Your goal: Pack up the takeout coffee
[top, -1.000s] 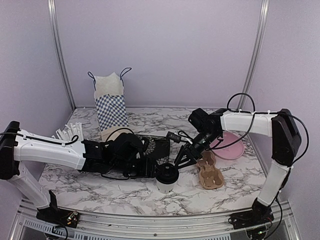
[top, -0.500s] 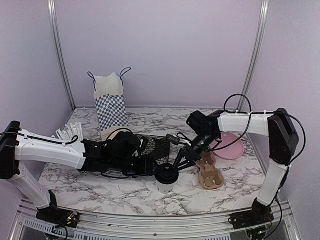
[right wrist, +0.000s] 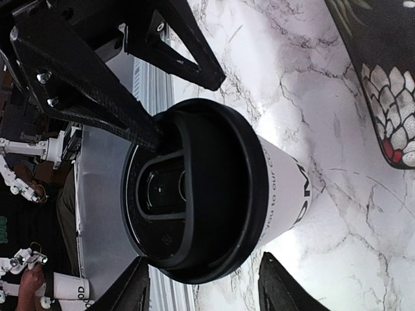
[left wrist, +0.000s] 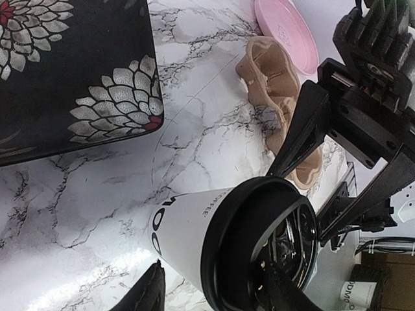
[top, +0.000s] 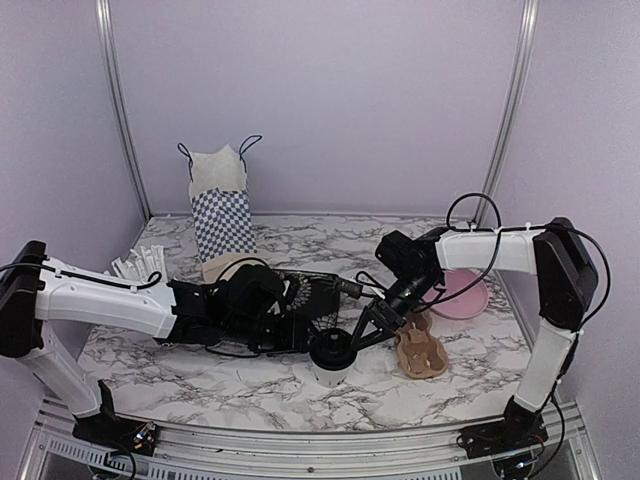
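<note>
The takeout coffee (top: pixel 331 362) is a white paper cup with black lettering and a black lid, upright near the table's front middle. It shows in the left wrist view (left wrist: pixel 194 227) and the right wrist view (right wrist: pixel 279 188). My left gripper (top: pixel 306 340) is low at its left side, and in its wrist view it (left wrist: pixel 214 275) is open with a finger on each side of the cup. My right gripper (top: pixel 360 333) reaches in from the right, and in its wrist view it (right wrist: pixel 204 259) is open astride the lid. Neither visibly clamps the cup.
A brown pulp cup carrier (top: pixel 420 346) lies just right of the cup, with a pink plate (top: pixel 458 293) behind it. A black floral tray (top: pixel 312 295) lies behind the cup. A checkered paper bag (top: pixel 222 215) stands at the back left, with white straws (top: pixel 138 266) near it.
My right gripper has come down, closing in on the cup's lid. The left arm and the cup have hardly moved.
</note>
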`<action>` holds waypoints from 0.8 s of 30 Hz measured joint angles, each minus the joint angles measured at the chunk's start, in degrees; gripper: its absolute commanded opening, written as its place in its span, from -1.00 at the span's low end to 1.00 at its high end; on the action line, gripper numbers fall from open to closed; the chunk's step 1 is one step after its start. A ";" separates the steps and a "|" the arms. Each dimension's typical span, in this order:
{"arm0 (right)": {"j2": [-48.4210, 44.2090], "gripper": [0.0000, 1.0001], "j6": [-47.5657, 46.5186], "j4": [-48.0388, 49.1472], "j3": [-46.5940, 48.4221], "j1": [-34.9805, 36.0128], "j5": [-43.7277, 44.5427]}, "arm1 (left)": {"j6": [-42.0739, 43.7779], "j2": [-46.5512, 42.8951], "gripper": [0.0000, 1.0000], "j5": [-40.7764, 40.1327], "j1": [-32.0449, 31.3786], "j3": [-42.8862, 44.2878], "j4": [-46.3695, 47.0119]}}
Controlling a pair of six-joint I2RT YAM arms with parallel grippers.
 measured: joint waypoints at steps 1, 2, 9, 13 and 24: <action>0.02 0.03 0.22 0.00 -0.04 0.00 -0.13 | 0.09 0.13 0.04 0.00 0.00 0.04 0.02; 0.02 0.01 0.46 0.00 -0.11 0.00 -0.26 | 0.15 0.22 0.04 0.00 0.00 0.11 0.04; 0.17 -0.09 1.29 -0.22 -0.15 -0.02 -1.03 | 1.31 0.81 0.08 -0.11 0.00 1.33 -0.59; 0.17 -0.10 1.86 0.11 -0.42 -0.09 -1.42 | 2.56 1.05 0.10 -0.37 0.00 2.21 -1.42; 1.27 0.22 0.96 -1.29 0.04 -1.03 -3.30 | 5.77 2.03 0.08 -0.74 0.11 4.50 -3.78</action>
